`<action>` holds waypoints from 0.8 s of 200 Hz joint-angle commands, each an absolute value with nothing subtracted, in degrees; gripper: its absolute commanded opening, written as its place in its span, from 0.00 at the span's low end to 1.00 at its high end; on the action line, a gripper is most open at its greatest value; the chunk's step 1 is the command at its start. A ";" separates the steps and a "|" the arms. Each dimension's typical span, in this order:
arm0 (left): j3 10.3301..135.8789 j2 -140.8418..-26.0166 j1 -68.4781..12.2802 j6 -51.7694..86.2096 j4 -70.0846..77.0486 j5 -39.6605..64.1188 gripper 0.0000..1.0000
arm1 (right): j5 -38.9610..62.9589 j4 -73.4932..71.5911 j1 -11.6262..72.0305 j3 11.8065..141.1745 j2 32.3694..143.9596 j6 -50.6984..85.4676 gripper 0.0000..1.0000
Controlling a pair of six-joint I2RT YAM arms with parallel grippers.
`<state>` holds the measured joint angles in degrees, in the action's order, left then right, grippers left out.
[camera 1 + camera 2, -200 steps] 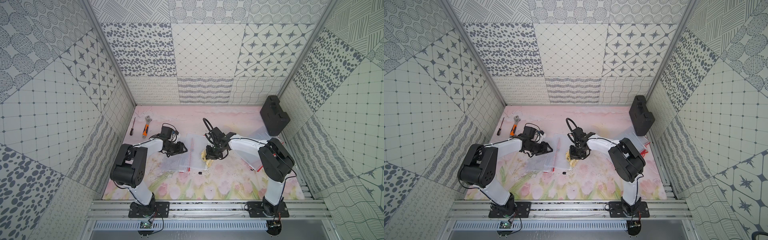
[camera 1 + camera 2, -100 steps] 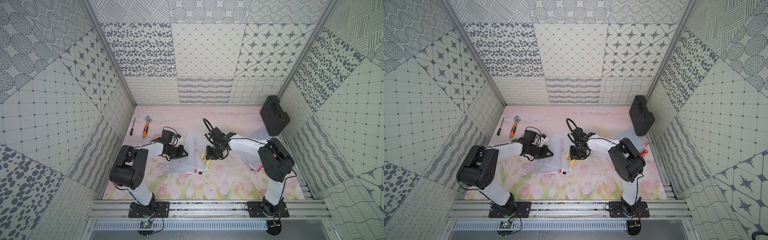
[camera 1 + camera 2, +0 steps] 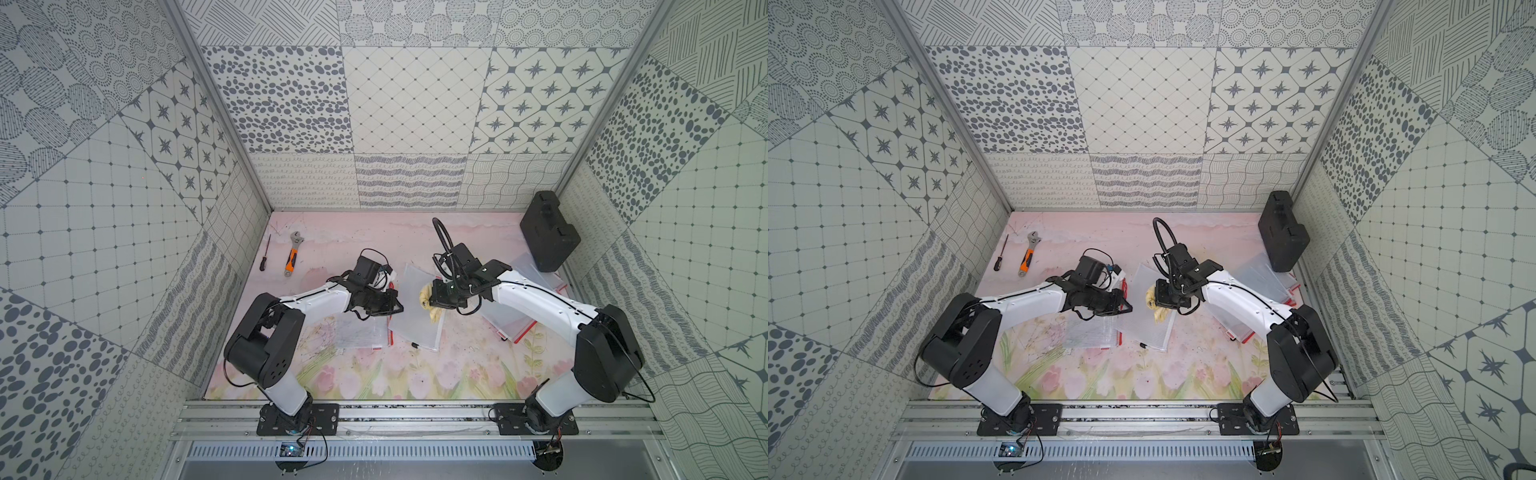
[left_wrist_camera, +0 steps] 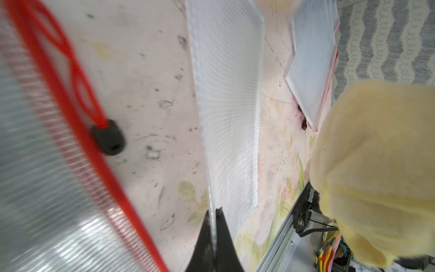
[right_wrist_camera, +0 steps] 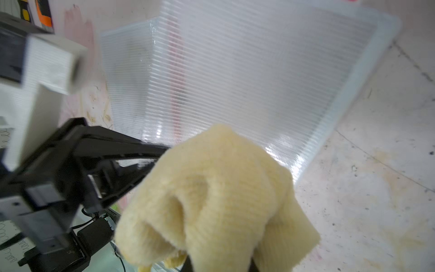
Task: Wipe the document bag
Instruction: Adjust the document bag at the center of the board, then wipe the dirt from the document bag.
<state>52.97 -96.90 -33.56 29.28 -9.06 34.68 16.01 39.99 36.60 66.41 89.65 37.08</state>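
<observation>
Doc bag (image 3: pixel 417 328) mid-mat, pinched by your L gripper (image 3: pixel 395 305).
Bag lies btwn both arms, long axis running back wall to front rail. L jaws are closed thin on its left long edge, bag stretching away from the tips. R gripper (image 3: pixel 434 301) is clamped on the yellow cloth (image 3: pixel 424 293), just over the bag's right side.

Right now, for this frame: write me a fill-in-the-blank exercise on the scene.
The left gripper has its fingers shut on the edge of the document bag; the right gripper holds a ____ cloth.
The wrench has an ____ handle.
The case by the right wall is ____.
Missing: yellow; orange; black.
</observation>
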 commanded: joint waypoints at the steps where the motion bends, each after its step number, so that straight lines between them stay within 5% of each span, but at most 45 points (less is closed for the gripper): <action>1: 57.08 -106.22 -41.74 36.89 -3.45 32.81 0.00 | 17.17 39.31 38.42 65.09 93.97 36.90 0.00; 90: 54.78 -109.30 -45.15 37.39 -4.03 31.01 0.00 | 14.91 30.94 35.43 65.30 110.84 38.43 0.00; 160: 53.09 -108.28 -45.26 35.72 -5.17 31.06 0.00 | 7.32 39.61 26.54 83.91 122.51 29.27 0.00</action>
<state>54.24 -107.92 -44.25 37.89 1.34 33.43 18.11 41.25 28.25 80.09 115.35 34.04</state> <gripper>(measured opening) 0.047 0.128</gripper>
